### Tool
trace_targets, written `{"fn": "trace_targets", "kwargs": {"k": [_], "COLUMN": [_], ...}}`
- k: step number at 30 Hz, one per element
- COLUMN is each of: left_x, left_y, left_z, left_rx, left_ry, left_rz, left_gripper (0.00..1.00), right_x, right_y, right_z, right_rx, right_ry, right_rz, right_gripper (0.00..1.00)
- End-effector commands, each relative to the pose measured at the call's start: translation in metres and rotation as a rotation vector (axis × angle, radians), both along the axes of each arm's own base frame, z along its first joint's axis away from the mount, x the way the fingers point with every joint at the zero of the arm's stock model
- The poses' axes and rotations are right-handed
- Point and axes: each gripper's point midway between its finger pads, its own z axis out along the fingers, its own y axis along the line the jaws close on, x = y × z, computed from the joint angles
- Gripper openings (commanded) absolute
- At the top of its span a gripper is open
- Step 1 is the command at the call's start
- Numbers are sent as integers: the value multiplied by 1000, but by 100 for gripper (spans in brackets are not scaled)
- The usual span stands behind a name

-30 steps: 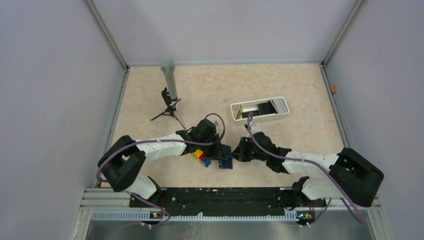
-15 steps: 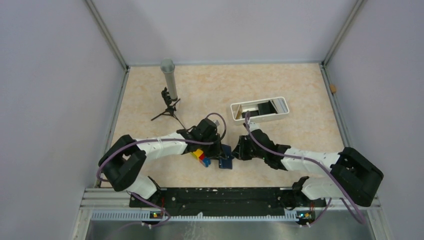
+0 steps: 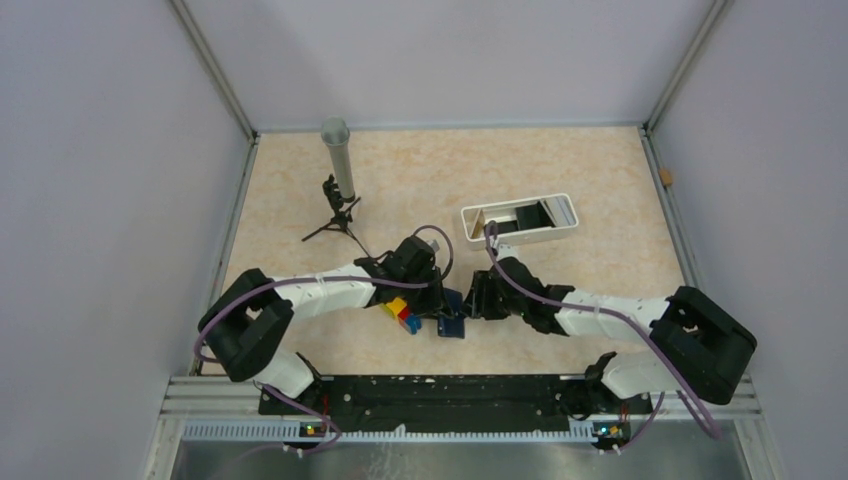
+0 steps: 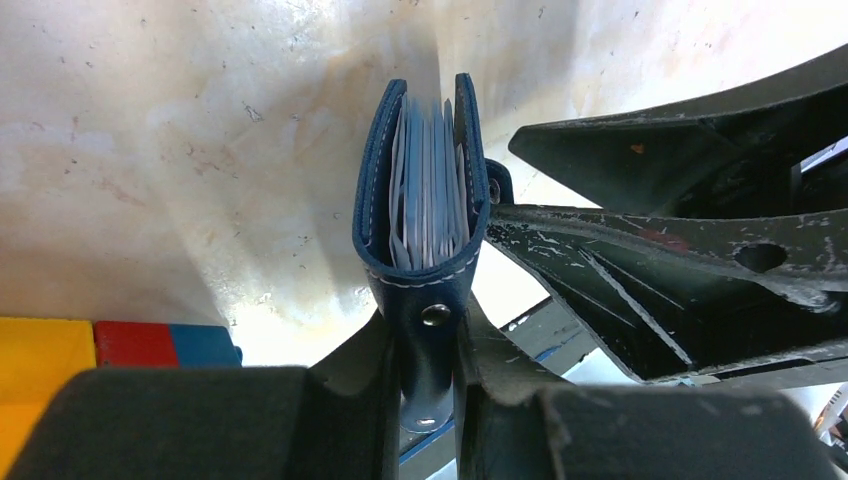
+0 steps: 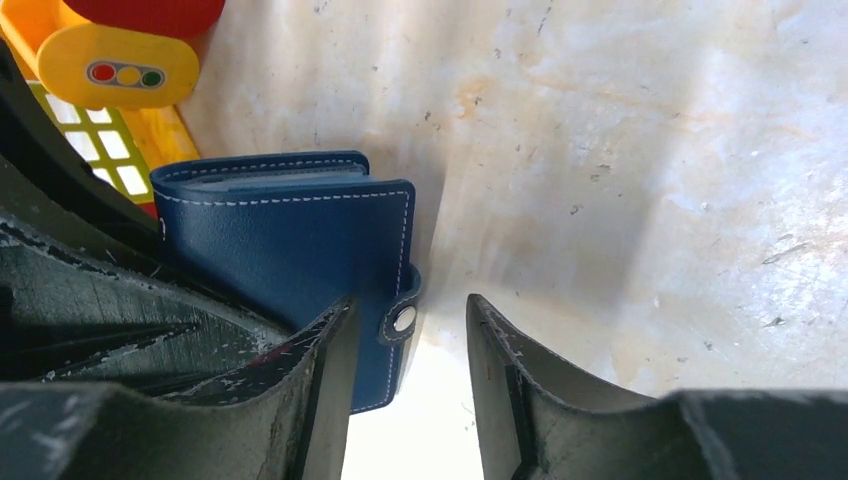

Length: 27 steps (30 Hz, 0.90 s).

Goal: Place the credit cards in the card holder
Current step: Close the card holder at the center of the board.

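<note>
The card holder (image 4: 420,285) is a navy wallet standing on edge on the table, its pale inner slots fanned slightly apart. My left gripper (image 4: 425,350) is shut on its near end, around the snap strap. In the right wrist view the card holder (image 5: 290,235) lies against the inside of my left finger, its snap tab in the gap of my right gripper (image 5: 410,310), which stands open. From above, both grippers meet at the card holder (image 3: 452,325). A yellow-gold credit card (image 3: 480,219) leans in the tray's left end.
Coloured toy bricks (image 3: 400,313) sit just left of the wallet under my left wrist. The white oblong tray (image 3: 563,224) lies behind the right arm. A grey microphone on a small black tripod (image 3: 338,190) stands at the back left. Walls enclose the table on three sides.
My right gripper has opened from shut and its arm has edged left towards the wallet. The left gripper keeps its hold on the wallet without moving.
</note>
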Motion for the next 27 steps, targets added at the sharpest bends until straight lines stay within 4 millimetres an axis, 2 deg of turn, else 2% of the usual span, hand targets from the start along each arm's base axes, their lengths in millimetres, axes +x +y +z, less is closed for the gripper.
{"fn": "trace_targets", "kwargs": {"k": [1, 4, 7, 10, 12, 15, 19, 23, 27], "left_x": [2, 6, 11, 12, 10, -1, -17, -34, -40], "left_y": [15, 7, 1, -1, -4, -5, -1, 3, 5], "left_z": [-12, 10, 44, 80, 109, 155, 205, 232, 244], "left_rx": [65, -29, -123, -231, -336, -510, -662, -757, -804], "left_ry": [-40, -127, -252, -351, -414, -495, -556, -568, -582], "left_rz": [7, -21, -76, -150, -214, -322, -435, -505, -518], "left_gripper": [0, 0, 0, 0, 0, 0, 0, 0, 0], "right_x": [16, 22, 27, 29, 26, 8, -24, -44, -54], "right_y": [-2, -14, -24, -33, -33, -28, -19, -17, -11], "right_z": [13, 18, 33, 58, 86, 127, 168, 206, 225], "right_rx": [55, 71, 163, 276, 383, 526, 666, 801, 850], "right_ry": [-19, -19, -42, -111, -188, -310, -404, -491, -484], "right_rz": [-87, -109, -89, -5, 95, 256, 457, 566, 656], "right_gripper": [46, 51, 59, 64, 64, 66, 66, 67, 66]}}
